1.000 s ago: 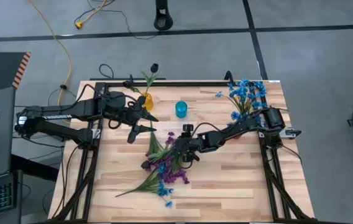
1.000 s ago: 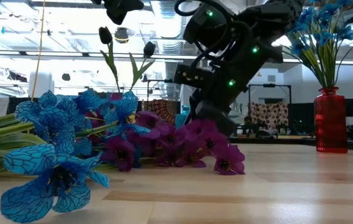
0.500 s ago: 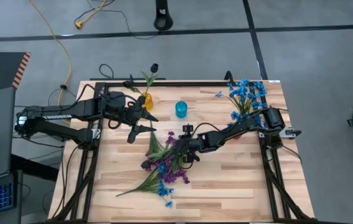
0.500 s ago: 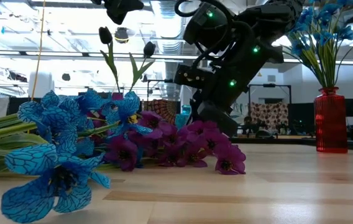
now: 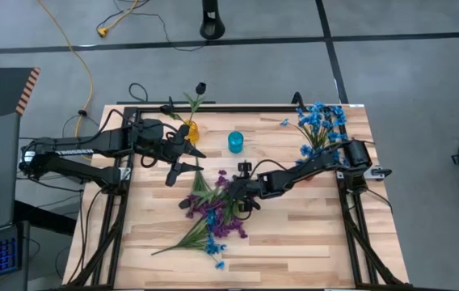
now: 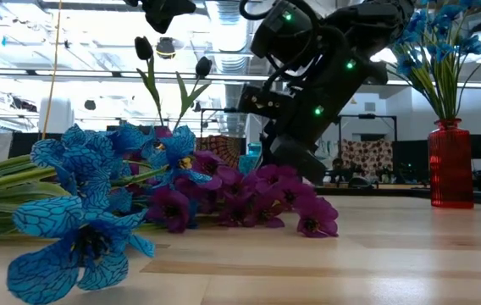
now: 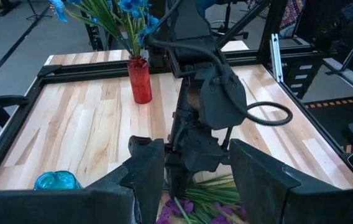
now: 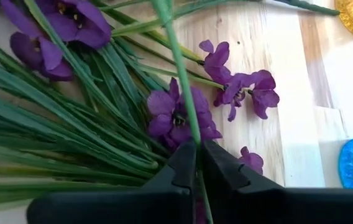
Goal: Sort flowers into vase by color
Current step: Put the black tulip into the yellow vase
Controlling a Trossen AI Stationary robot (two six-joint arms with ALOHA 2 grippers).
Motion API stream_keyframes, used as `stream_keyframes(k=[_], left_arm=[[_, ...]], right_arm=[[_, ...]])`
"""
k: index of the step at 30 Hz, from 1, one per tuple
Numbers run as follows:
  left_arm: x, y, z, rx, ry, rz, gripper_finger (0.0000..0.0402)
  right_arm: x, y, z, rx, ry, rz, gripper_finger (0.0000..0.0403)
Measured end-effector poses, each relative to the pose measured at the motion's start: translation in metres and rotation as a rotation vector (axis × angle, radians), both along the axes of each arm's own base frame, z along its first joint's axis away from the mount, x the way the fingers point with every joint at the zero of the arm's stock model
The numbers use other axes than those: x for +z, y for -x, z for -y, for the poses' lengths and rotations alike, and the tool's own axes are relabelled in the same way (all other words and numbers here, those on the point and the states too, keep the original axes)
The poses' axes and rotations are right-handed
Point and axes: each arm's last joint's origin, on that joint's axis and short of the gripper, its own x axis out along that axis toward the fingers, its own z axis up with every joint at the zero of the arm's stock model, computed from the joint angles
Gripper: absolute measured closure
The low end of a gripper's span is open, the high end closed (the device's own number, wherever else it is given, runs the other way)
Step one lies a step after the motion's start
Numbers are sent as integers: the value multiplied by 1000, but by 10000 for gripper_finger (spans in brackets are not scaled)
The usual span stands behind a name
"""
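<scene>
A pile of flowers [image 5: 208,217] lies mid-table: long green stems and leaves, purple blossoms [image 8: 178,115] and blue blossoms [image 6: 84,241]. My right gripper [image 5: 229,196] reaches down into the pile from the table's right and is shut on one green stem [image 8: 179,68]. My left gripper [image 5: 191,159] hangs open above the table, left of the pile, holding nothing. A red vase [image 5: 306,151] at the far right holds blue flowers [image 5: 322,121]. A yellow vase [image 5: 191,129] at the far left holds dark blossoms [image 6: 145,47]. My right gripper pinches a thin green stem [image 8: 191,138] between its two fingertips. The fingers slant down from the table's right side. The stem runs on ahead of the fingers across the leaves and purple blossoms of the pile, where it still lies.
A small blue vase [image 5: 236,142] stands between the yellow and red vases near the far edge. A black frame [image 5: 237,107] runs around the table's far and side edges. Bare wood lies at the near right [image 5: 310,234].
My right gripper has shut on the green stem while staying in place. The flower pile has stirred a little with it: the purple blossoms have shifted slightly toward the table's right.
</scene>
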Motion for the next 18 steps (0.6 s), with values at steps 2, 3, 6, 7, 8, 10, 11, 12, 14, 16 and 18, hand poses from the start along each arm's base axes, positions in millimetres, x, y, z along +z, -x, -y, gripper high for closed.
stream_keyframes(k=[2,3,6,7,8,10,11,12,14,16,18], left_arm=[[0,0,0,0,0,0,233],[0,0,0,0,0,0,233],[0,0,0,0,0,3,233],[1,0,0,0,0,4,233],[1,0,0,0,-1,5,233],[1,1,0,0,-1,8,233],[2,3,0,1,-2,12,233],[3,4,0,1,-2,19,233],[8,6,1,0,-5,39,233],[10,10,1,1,-7,49,233],[15,15,2,0,-16,79,233]], right_arm=[[2,1,-1,0,-2,2,361],[3,1,-1,-1,-3,2,363],[6,3,-5,7,-3,-3,367],[8,3,-6,10,-4,5,368],[11,4,-6,11,-5,7,368],[14,5,-8,15,-7,15,368],[17,5,-9,15,-8,30,368],[20,6,-9,15,-8,30,368],[23,6,-9,14,-11,41,368],[28,7,-8,6,-19,57,368],[33,8,-8,-5,-32,80,368]])
